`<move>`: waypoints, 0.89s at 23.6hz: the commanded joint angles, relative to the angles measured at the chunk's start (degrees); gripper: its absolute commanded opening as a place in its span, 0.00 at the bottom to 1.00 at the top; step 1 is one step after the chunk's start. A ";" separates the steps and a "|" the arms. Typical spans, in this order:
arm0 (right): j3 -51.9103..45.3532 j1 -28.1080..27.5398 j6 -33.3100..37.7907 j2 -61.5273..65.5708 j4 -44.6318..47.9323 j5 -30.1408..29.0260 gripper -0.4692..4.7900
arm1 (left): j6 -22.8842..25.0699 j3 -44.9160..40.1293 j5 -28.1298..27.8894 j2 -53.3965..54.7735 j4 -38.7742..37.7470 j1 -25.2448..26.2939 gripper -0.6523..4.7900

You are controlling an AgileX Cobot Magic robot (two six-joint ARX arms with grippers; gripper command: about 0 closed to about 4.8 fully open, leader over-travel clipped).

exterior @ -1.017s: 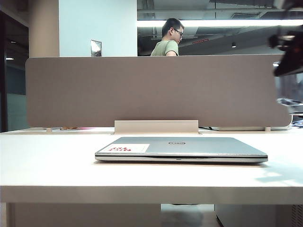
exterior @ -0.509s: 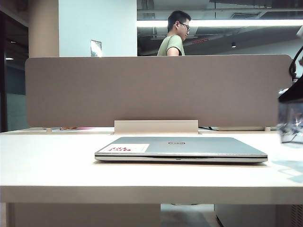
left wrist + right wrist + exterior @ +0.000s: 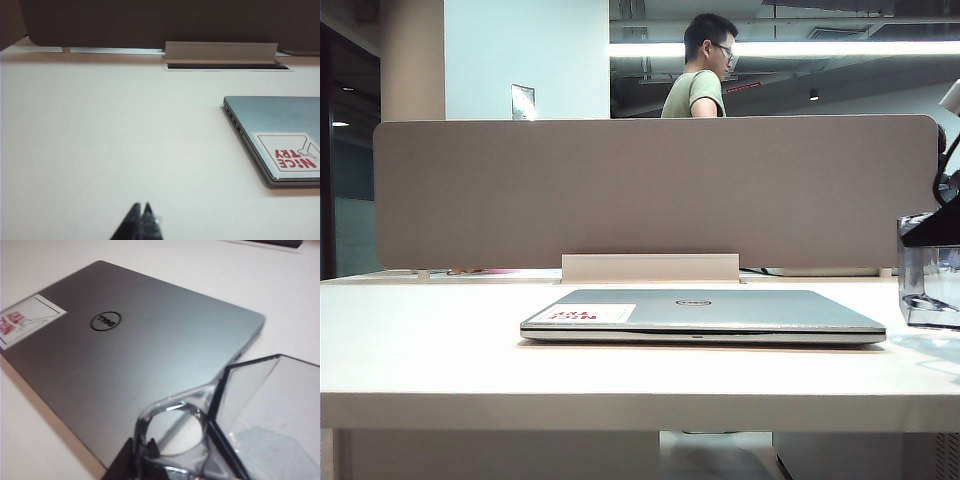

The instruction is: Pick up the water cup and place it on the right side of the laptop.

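The water cup (image 3: 930, 285), held by its loop handle in the closed fingers of the right gripper (image 3: 142, 460), hangs right of the laptop (image 3: 705, 312) just above the desk (image 3: 430, 340), so the next move is likely lowering and release, while the left gripper (image 3: 141, 216) idles with fingers together.

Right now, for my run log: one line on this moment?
right gripper: shut on water cup | cup right of laptop | left gripper: shut, empty

White table (image 3: 440, 350) carries the closed laptop (image 3: 705, 313), flat, lid up, sticker (image 3: 592, 313) on the lid. Laptop lies beside the right gripper (image 3: 145, 460) and well off from the left gripper (image 3: 141, 220). A partition (image 3: 650, 190) stands along the table's far edge.
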 commanded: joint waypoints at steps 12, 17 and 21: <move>0.68 -1.42 -5.20 7.76 1.66 0.52 0.08 | -0.02 0.17 0.37 0.04 0.11 -0.04 0.11; 0.61 -1.40 -5.18 10.60 0.52 0.98 0.08 | -0.02 0.17 0.37 0.04 0.09 -0.04 0.11; 0.59 -1.40 -5.11 10.47 -0.76 1.33 0.20 | 0.00 0.17 0.37 0.04 0.11 -0.04 0.11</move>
